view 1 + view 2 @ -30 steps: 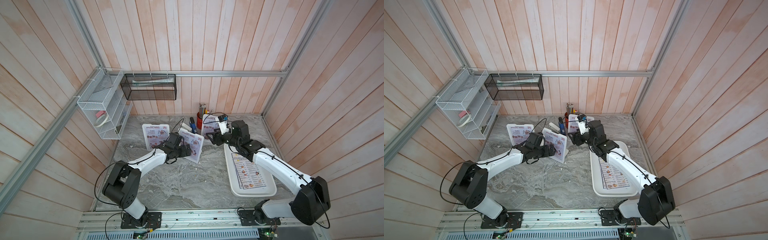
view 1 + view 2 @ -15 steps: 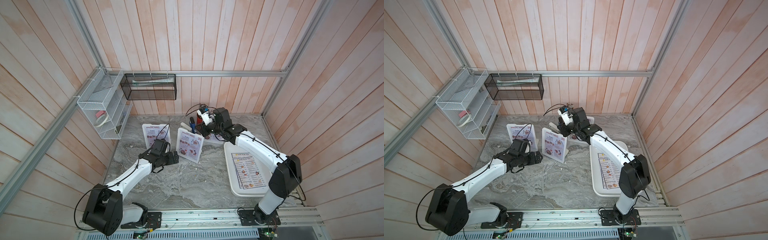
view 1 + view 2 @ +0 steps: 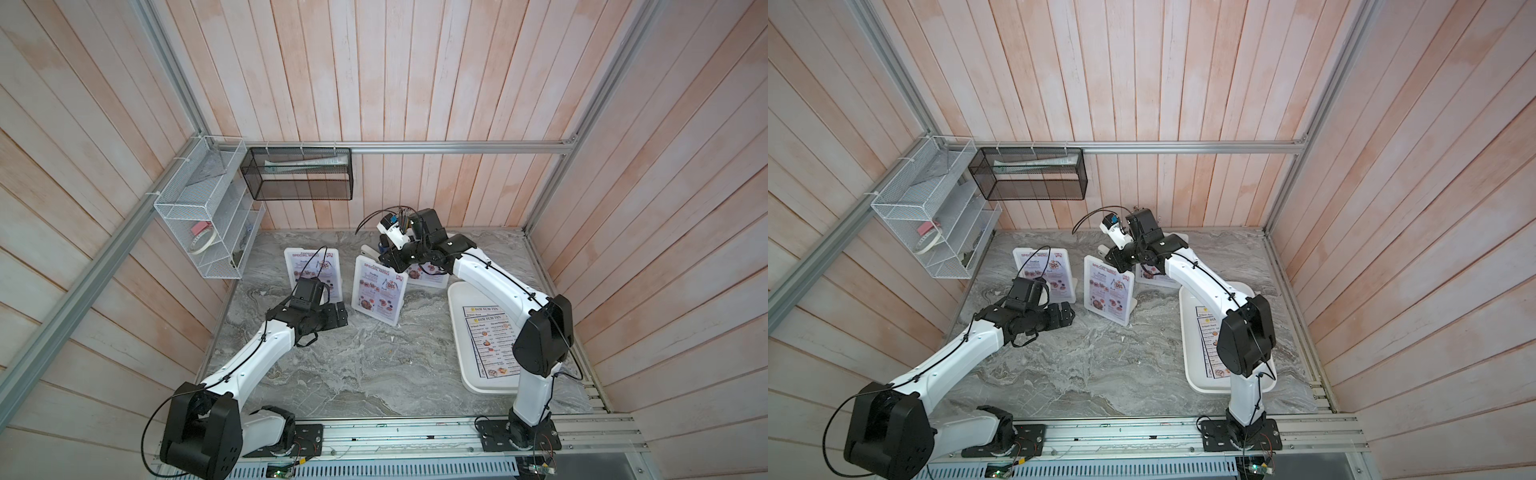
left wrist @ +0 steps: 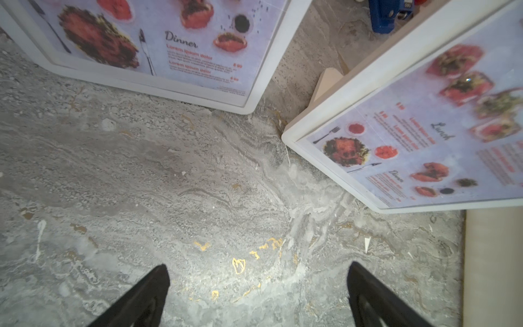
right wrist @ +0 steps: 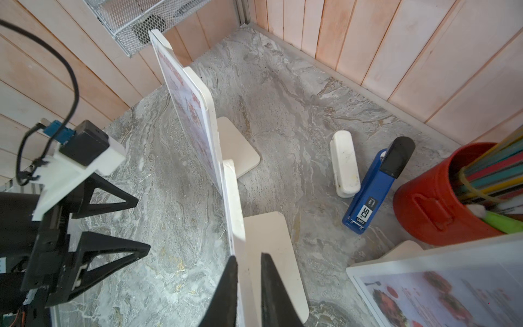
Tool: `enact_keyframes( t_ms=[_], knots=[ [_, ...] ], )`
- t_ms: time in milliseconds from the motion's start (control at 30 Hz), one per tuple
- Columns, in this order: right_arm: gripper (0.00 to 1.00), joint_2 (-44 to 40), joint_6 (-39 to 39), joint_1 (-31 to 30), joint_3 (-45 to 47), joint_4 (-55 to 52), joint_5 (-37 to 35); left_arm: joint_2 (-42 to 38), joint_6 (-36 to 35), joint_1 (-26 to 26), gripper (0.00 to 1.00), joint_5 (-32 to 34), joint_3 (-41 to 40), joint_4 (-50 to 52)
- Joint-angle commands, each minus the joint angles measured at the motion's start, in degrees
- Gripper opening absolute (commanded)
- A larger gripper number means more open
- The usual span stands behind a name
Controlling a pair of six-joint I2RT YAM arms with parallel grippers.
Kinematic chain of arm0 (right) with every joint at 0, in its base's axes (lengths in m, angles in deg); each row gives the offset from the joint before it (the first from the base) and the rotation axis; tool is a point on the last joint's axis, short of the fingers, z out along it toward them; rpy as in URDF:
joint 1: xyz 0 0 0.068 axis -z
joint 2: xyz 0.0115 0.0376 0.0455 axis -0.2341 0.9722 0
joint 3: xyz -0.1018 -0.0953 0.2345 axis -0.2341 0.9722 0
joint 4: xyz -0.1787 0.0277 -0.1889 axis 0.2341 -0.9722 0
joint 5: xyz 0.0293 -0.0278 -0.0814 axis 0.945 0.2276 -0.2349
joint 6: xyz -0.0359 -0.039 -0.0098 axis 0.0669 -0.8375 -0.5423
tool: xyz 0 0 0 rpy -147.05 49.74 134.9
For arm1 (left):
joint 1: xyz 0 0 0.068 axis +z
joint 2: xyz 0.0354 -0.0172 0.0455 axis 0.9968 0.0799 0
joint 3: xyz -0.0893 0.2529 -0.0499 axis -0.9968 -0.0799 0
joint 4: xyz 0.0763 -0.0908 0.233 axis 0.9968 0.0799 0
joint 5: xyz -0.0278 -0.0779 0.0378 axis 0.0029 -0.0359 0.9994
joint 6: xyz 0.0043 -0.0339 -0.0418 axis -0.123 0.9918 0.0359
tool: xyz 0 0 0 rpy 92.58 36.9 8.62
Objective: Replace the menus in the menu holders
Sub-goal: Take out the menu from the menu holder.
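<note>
All three menu holders still carry a red SPECIAL MENU sheet (image 3: 379,289). The middle holder (image 5: 233,203) stands about mid-table, the left holder (image 4: 169,89) is near it toward the wire shelves (image 3: 203,232), and the third holder (image 5: 424,261) is partly hidden behind the right arm (image 3: 490,278) in both top views. The black-headed DIM SUM INN sheets (image 3: 490,332) lie stacked in the white tray (image 3: 490,387) on the right side of the marble tabletop (image 3: 374,365), none of them in a frame. Judging by that, no swap is finished. The work looks to be at its first step, getting the old sheet out of the middle holder. The right gripper (image 5: 249,256) sits over that holder's top edge with its jaws drawn in narrow, one finger on either side. From the wrist view I cannot say whether they pinch the paper alone or the frame as well. The left gripper (image 4: 258,266) hangs low over bare marble in front of the left and middle holders, jaws spread wide, holding nothing. Left to do, by my reckoning: pull out three red sheets and slide three in from the tray.
</note>
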Motion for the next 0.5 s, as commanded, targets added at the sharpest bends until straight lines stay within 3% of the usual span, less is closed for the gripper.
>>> enact_keyframes(
  t_ms=[0,467],
  knots=[
    [0.19,1.2,-1.5,-0.6,-2.0,-3.3,2.0,-0.9,-1.0,0.3,1.0,0.5,-0.8,0.6],
    [0.19,2.3,-2.6,-0.6,-1.8,-4.8,2.5,-1.7,-1.1,0.4,1.0,1.2,-0.8,0.7]
  ],
)
